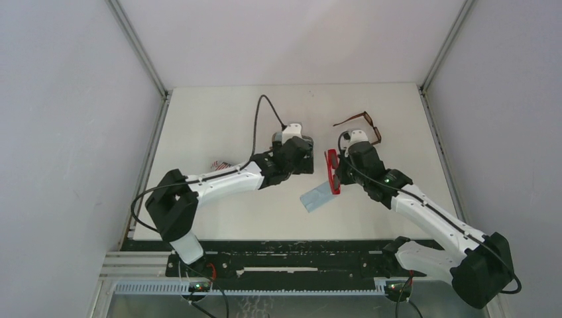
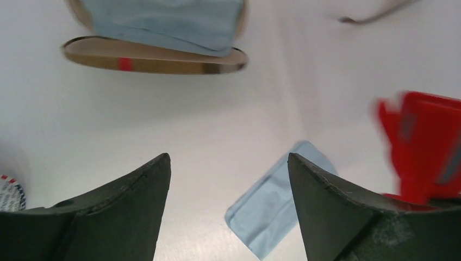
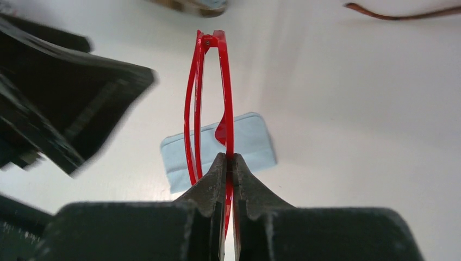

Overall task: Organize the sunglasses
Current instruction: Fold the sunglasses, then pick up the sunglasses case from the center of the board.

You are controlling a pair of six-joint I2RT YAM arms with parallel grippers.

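Left wrist | brown case (image 2: 152,61) | holds blue cloth (image 2: 168,22), apparently | red sunglasses (image 2: 427,144) outside

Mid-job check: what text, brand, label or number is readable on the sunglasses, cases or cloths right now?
No readable text in any view.
On the open brown oval case, a small red patch: maybe a label, too blurred to read.
On the flag-print case: pattern only, no letters legible.
On the red-framed sunglasses in the right gripper: no marking visible.
On the loose light blue cloth: nothing.
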